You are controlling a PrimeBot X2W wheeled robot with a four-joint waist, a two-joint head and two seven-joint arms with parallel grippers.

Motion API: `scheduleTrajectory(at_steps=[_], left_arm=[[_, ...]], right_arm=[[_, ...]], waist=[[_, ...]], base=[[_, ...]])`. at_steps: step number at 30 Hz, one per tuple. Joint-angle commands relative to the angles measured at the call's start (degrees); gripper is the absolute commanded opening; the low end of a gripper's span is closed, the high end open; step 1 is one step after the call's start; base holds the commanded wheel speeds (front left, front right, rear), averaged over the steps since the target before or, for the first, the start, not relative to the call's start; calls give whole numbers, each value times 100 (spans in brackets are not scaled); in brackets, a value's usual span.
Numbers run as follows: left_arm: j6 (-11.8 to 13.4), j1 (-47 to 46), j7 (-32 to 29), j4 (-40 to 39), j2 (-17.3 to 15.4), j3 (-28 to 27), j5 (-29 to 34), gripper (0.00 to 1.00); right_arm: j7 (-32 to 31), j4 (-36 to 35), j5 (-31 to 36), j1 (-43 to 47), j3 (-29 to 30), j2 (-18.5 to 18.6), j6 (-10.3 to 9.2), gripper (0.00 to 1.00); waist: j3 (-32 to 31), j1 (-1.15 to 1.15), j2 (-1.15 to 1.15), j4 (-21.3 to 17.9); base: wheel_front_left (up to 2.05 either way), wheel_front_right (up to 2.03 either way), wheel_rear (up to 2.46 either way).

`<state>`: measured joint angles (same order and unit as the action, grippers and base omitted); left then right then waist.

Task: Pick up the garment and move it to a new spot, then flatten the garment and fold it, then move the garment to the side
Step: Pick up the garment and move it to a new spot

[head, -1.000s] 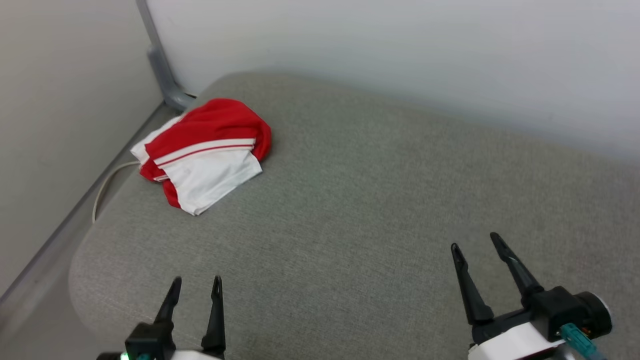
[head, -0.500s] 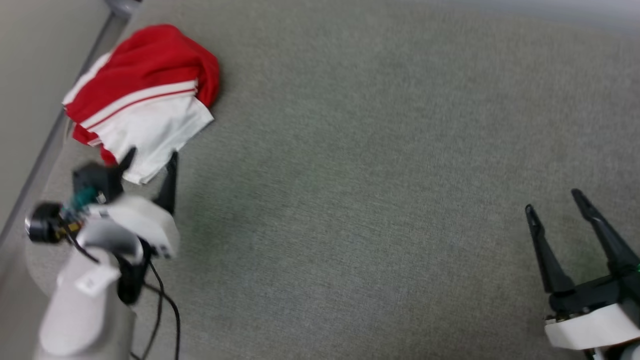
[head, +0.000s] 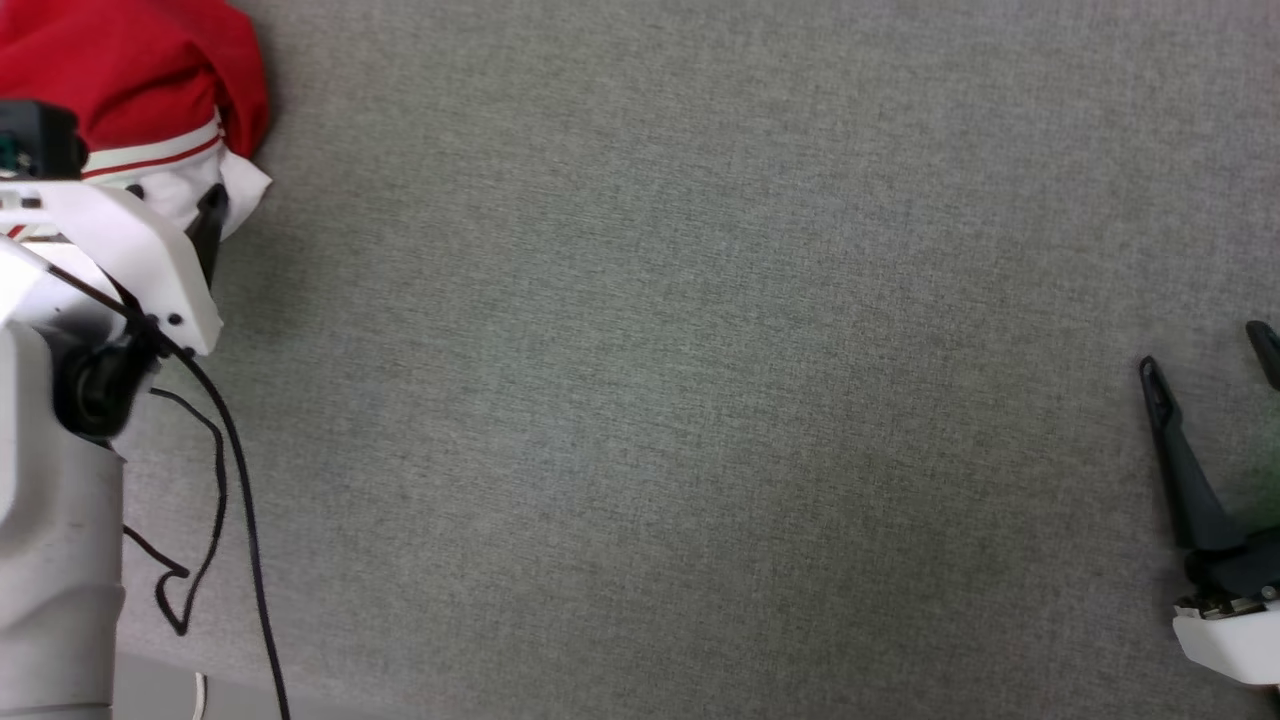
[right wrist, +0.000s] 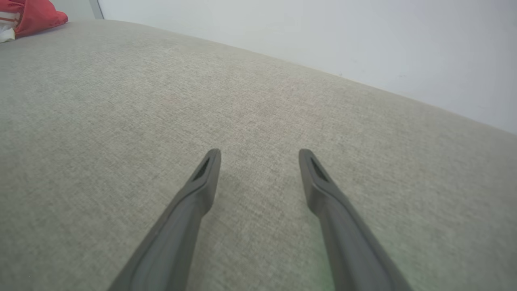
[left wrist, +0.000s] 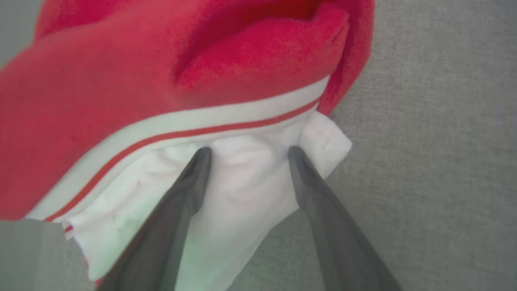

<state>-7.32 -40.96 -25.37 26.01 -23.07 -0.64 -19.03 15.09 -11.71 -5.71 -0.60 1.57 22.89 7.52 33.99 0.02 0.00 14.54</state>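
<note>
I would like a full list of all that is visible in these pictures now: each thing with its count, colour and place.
red short-sleeved jersey garment with white sleeve and striped trim: one, red and white, bunched at the cushion's far left.
grey woven fabric cushion: one, grey, under everything.
plain wall: one, off-white, behind the cushion.
black cables: two, black, hanging beside the left forearm.
left forearm: one, pale grey, near left.
left gripper: one, dark, open, tips at the garment's white part.
right gripper: one, dark, open, over bare cushion.
</note>
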Motion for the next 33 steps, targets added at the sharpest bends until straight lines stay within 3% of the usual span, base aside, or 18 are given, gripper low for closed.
scheduleTrajectory(at_steps=[1,5,6,7,11,19,26,33], left_arm=[[0,-104,-120,21,-62,-40,-103,100],[-9,-65,-596,160,-25,16,-481,100],[-12,-6,-749,175,3,109,-598,14],[-14,49,-864,176,31,189,-726,0],[-16,215,-945,73,-16,428,-1008,0],[0,348,-106,-133,-454,434,-818,0],[78,452,717,-678,-710,174,-687,0],[67,550,676,-1639,-825,365,-546,0]], right_arm=[[11,-30,-60,-10,29,50,-6,100],[10,-72,-70,-39,83,119,-7,100],[10,-83,-57,-27,92,123,-7,100],[10,-94,-36,-10,100,121,-7,100],[9,-73,17,59,95,108,-7,100],[12,118,102,-132,-112,-127,-7,100],[12,574,178,-283,-338,-597,-7,100],[12,996,324,-280,-422,-1157,-7,100]], waist=[[138,-2,0,-91],[245,-2,0,-114],[258,-2,0,-112],[268,-2,0,-104],[244,-2,0,-31],[-307,-2,0,-31],[-1187,-2,0,-205],[-2041,-2,0,-384]], base=[[0,0,0],[0,0,0],[0,0,0],[0,0,0],[0,0,0],[0,0,0],[0,0,0],[0,0,0]])
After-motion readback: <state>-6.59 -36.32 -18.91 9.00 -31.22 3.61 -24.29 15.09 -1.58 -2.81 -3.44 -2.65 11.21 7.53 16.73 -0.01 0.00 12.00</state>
